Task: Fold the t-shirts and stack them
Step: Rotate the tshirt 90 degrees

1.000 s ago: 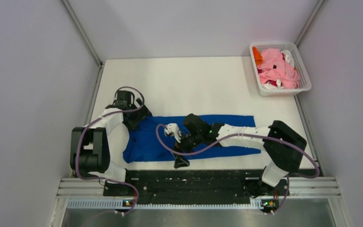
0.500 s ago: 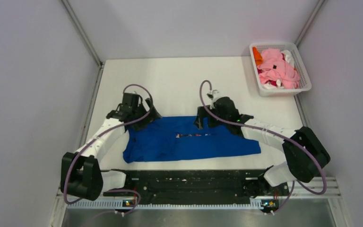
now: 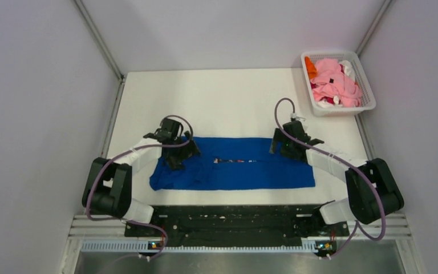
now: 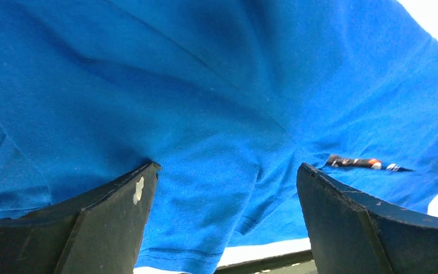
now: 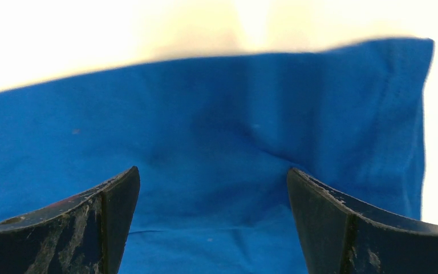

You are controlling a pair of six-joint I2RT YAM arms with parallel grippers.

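The royal blue t-shirt (image 3: 239,171) lies folded into a long flat band across the near middle of the table. A thin strip of its print (image 3: 232,161) shows along the fold. My left gripper (image 3: 181,155) is open and presses down on the shirt's left part (image 4: 222,114). My right gripper (image 3: 282,147) is open over the shirt's far right edge (image 5: 251,125). Neither gripper holds cloth. The pink (image 3: 333,83), orange (image 3: 310,67), white and red shirts lie bunched in the basket.
The white lattice basket (image 3: 367,98) stands at the back right corner. White walls close in the table (image 3: 217,103) on the left, right and back. A black rail (image 3: 234,220) runs along the near edge by the arm bases.
The shirt is still folded in a band. My right gripper moved right along the far edge. My left gripper moved right and nearer onto the shirt.
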